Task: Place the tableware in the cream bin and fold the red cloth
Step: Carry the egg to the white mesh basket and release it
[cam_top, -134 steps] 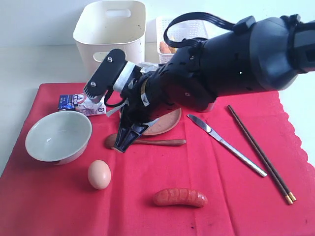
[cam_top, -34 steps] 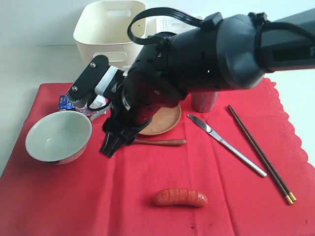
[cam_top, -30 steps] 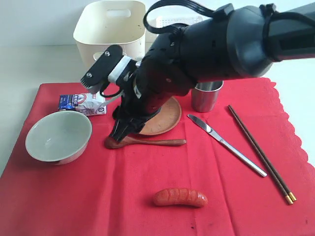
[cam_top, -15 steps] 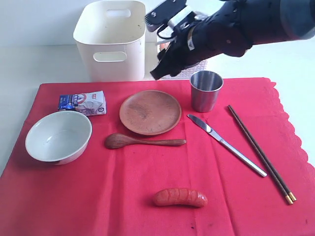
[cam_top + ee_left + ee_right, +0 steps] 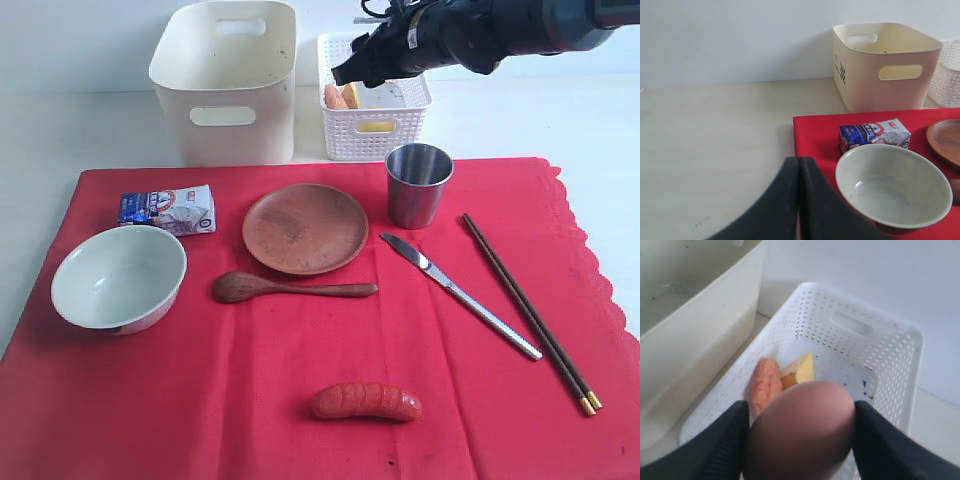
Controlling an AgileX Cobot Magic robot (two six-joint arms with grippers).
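**Egg held over the basket, tableware all waiting**

The right jaws stand wide around a smooth brown egg (image 5: 800, 435), with one dark finger pressed to each side. Just past the egg lies the white lattice plastic basket (image 5: 890, 340), which holds an orange-pink sausage (image 5: 765, 382) and a yellow wedge (image 5: 804, 371). Beside the basket, farther from these jaws, rises the wall of the large cream plastic bin (image 5: 700, 325).

The left jaws are pressed together on nothing, over the pale table (image 5: 715, 150). Just ahead of them sits the pale green-white bowl (image 5: 892, 185) on the big red woven cloth (image 5: 812, 132), with a blue-and-white packet (image 5: 875, 135) beyond it.

Farther off, the round brown wooden plate (image 5: 305, 228), brown wooden spoon (image 5: 295, 289), steel cup (image 5: 419, 185), steel table knife (image 5: 460, 295) and dark gold-tipped chopsticks (image 5: 530, 315) lie on the cloth. None of them is in the bin.

If the egg is let go from too high, it may crack on the food beneath or bounce off the basket's rim. Too hard a squeeze would break it as well.

How high the egg hangs above the basket cannot be told. In the exterior view the right jaws merge with the dark arm and the egg is hidden, and the left arm does not appear there at all.
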